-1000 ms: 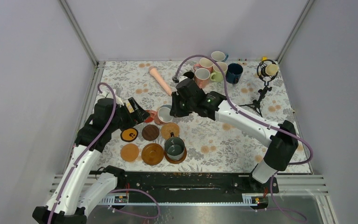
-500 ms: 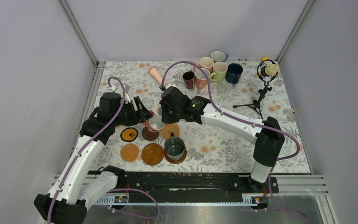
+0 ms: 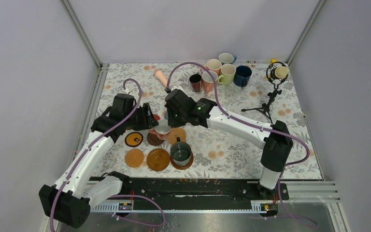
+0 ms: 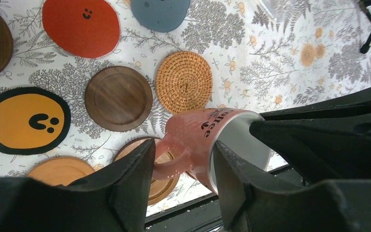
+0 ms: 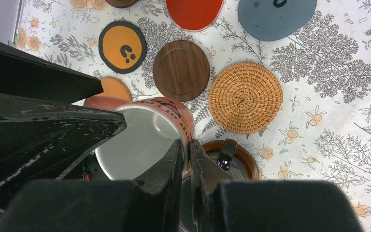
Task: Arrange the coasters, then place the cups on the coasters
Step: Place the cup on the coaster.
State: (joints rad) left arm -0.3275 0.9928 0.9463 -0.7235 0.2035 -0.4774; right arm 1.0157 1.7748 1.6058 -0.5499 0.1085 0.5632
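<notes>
Pink mug above coasters, dark mug alongside

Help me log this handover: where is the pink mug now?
Top view, left of centre: the pink mug hangs flanked by the left end effector, its rim pinched by the right end effector, beside the dark brown coaster and woven coaster.

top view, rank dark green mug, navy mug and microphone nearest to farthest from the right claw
1. Dark green mug: near side, close to the right claw.
2. Navy mug: back group, right end.
3. Microphone: far right.
</notes>
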